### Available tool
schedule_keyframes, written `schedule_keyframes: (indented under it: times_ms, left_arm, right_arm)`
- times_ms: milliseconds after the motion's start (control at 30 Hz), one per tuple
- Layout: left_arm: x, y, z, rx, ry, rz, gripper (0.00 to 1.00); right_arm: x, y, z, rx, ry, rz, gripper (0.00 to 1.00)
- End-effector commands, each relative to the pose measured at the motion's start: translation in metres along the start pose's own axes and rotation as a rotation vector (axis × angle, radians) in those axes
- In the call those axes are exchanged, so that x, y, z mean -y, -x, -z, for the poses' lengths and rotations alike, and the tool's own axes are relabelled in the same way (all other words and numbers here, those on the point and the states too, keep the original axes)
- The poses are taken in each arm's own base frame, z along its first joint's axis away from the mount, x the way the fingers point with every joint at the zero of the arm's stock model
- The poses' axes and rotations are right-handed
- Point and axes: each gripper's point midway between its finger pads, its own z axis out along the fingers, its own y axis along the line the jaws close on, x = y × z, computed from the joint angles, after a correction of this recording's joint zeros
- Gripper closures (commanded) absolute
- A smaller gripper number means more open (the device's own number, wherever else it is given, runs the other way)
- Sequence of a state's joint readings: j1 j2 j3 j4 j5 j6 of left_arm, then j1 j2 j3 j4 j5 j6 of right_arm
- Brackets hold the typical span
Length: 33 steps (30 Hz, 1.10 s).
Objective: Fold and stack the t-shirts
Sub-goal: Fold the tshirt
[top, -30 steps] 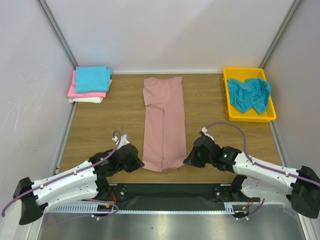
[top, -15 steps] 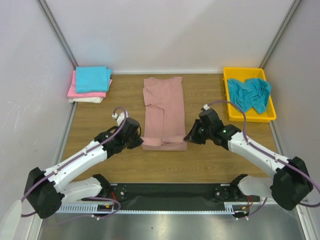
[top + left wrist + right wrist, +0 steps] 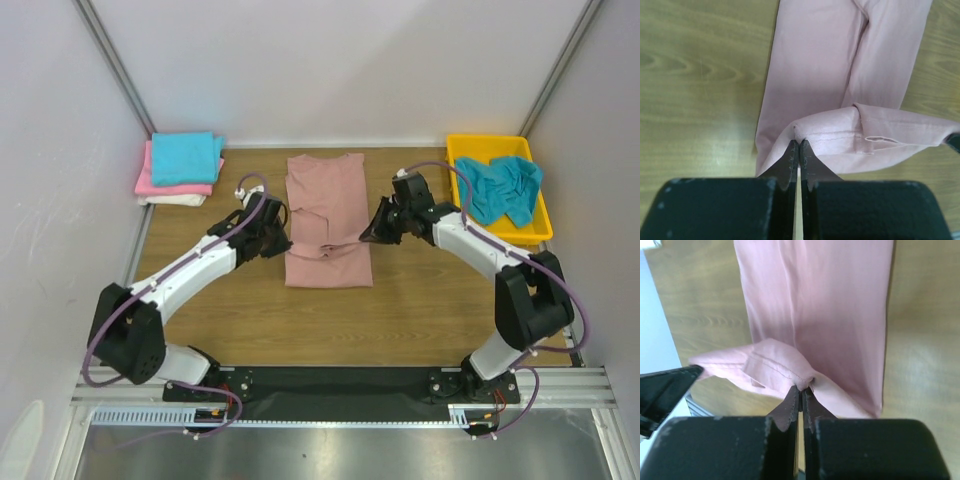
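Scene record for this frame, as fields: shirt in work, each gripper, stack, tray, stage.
shirt in work: pink shirt, lying lengthwise at centre, near hem lifted and doubled over toward the collar
left gripper: shut on the hem's left corner
right gripper: shut on the hem's right corner
stack: far left; teal on top, pink, then white
tray: yellow, far right, holds a crumpled teal shirt
stage: fold under way, pink shirt not yet stacked

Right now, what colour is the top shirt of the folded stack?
Turquoise cloth shirt; see top external view.
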State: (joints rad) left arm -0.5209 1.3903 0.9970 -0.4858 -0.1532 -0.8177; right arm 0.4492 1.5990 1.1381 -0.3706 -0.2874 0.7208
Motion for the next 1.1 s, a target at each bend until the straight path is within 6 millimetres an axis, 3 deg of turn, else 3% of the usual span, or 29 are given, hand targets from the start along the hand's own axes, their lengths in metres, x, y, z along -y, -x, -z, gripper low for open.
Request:
schedule_keyframes:
  times_ms: [0,233,500,933,1033,1067]
  left_arm:
    - [0.021,0.027,-0.008,0.040,-0.063,-0.024,1.00]
    - [0.032,0.048,-0.037,0.028,-0.050,-0.022,1.00]
    - [0.026,0.064,-0.068,0.008,-0.004,-0.009,1.00]
    - [0.015,0.058,-0.111,-0.049,0.042,0.005,1.00]
    - [0.010,0.065,-0.116,-0.052,0.049,0.014,0.94]
    - [0.011,0.069,-0.117,-0.046,0.036,0.008,0.88]
  right_arm:
    - [-0.011,0.026,-0.005,0.017,0.052,0.049,1.00]
    - [0.003,0.053,-0.028,-0.006,0.032,0.042,1.00]
    - [0.017,0.072,-0.053,-0.030,0.030,0.024,1.00]
    - [0.032,0.085,-0.082,-0.075,0.022,0.022,1.00]
    - [0.034,0.092,-0.083,-0.071,0.026,0.024,0.89]
    - [0.033,0.095,-0.082,-0.065,0.029,0.023,0.79]
